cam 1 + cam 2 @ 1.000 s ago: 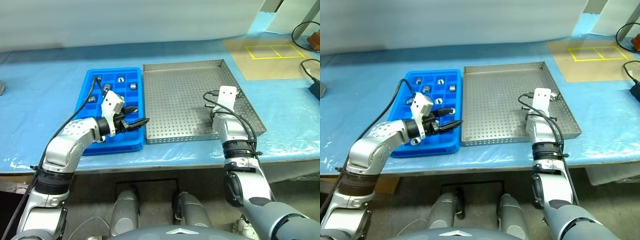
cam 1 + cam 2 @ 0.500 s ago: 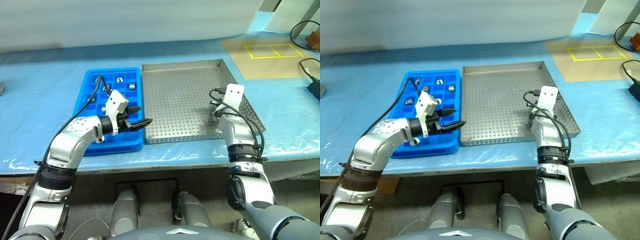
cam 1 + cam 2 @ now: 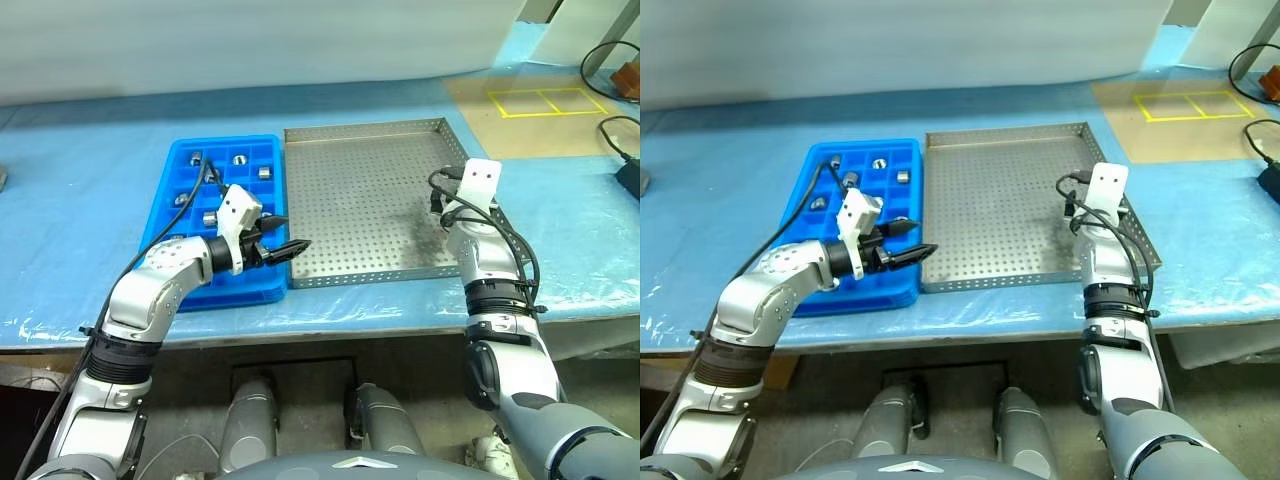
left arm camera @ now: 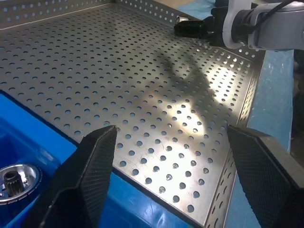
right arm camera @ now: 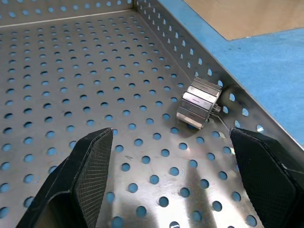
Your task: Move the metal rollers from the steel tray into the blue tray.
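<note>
My right gripper hangs over the right side of the perforated grey steel tray, fingers spread wide and empty. One ridged silvery metal roller lies on its side against that tray's right wall, ahead of the fingers. My left gripper is open and empty too, at the seam between the trays. Several rollers sit in the bright blue compartment tray; I count maybe eight.
</note>
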### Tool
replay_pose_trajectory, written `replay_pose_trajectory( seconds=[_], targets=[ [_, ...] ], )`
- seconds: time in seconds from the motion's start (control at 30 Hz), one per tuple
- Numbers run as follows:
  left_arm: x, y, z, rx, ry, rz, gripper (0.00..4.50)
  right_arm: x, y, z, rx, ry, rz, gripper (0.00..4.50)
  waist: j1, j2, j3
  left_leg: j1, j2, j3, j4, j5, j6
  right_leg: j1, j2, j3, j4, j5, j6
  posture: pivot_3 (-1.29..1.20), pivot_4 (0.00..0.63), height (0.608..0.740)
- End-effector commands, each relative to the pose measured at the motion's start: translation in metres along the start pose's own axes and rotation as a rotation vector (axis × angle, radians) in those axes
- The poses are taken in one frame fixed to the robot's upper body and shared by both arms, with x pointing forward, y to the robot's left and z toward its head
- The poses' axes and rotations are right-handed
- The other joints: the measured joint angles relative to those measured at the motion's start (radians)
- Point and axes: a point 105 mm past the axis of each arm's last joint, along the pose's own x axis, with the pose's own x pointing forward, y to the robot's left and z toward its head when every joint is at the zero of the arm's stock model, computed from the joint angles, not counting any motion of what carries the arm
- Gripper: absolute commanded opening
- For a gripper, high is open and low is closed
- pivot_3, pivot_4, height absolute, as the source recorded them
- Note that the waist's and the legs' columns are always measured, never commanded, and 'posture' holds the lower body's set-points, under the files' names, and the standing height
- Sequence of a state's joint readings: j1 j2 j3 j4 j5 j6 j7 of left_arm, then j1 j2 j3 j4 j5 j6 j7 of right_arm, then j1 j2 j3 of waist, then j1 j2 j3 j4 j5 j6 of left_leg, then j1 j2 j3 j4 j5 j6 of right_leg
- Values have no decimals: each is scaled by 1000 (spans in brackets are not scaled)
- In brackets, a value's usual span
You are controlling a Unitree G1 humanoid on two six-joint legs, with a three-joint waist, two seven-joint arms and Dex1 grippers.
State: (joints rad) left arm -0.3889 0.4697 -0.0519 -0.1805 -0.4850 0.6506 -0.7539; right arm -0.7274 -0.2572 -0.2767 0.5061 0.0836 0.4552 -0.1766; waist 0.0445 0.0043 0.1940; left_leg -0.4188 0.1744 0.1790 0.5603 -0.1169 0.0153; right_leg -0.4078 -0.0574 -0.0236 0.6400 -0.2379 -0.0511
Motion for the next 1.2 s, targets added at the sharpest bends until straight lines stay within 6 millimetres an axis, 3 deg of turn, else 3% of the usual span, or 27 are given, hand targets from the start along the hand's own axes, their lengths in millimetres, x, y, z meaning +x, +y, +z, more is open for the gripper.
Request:
replay_pose_trajectory(
  seconds=[0.03,0.13,0.27,0.43,0.63,0.73,0.9,1.2],
  targets=[
    [-1,-6,13,47,-43,-8,3870,-2,3,21,23,-72,21,4066,0,0,0,0,0,0,0,0,0,0,0,0,0,0,0,-68,150,740],
    [-2,-6,13,48,-47,-4,3870,-8,18,29,15,-109,95,4066,-1,0,0,0,0,0,0,0,0,0,0,0,0,0,0,-67,150,740],
    [-4,-3,20,66,-63,-2,3870,-30,52,55,4,-219,333,4066,-1,0,0,0,1,0,0,0,0,0,0,0,0,0,0,-75,150,740],
    [-2,3,24,81,-69,2,3870,-47,59,73,-5,-270,493,4066,6,0,0,0,0,0,0,-3,4,0,0,0,-1,0,0,-88,150,740],
    [0,2,26,86,-78,-15,3870,-76,62,58,-77,-207,779,4066,11,0,0,0,0,0,0,-4,6,2,0,0,-2,0,0,-100,150,740],
    [0,0,26,96,-83,-26,3870,-101,60,46,-118,-147,963,4066,16,0,0,0,0,0,0,-4,7,2,0,0,-4,0,0,-108,150,740],
    [-3,0,25,98,-77,-39,3870,-114,41,37,-104,-75,1033,4066,12,1,0,0,1,0,0,-5,8,2,0,0,-4,0,0,-121,150,740],
    [4,3,27,98,-72,-55,3870,-125,34,23,-111,-47,1051,4066,9,1,0,2,1,0,1,-5,9,4,0,0,-5,0,0,-165,150,740]
  ],
)
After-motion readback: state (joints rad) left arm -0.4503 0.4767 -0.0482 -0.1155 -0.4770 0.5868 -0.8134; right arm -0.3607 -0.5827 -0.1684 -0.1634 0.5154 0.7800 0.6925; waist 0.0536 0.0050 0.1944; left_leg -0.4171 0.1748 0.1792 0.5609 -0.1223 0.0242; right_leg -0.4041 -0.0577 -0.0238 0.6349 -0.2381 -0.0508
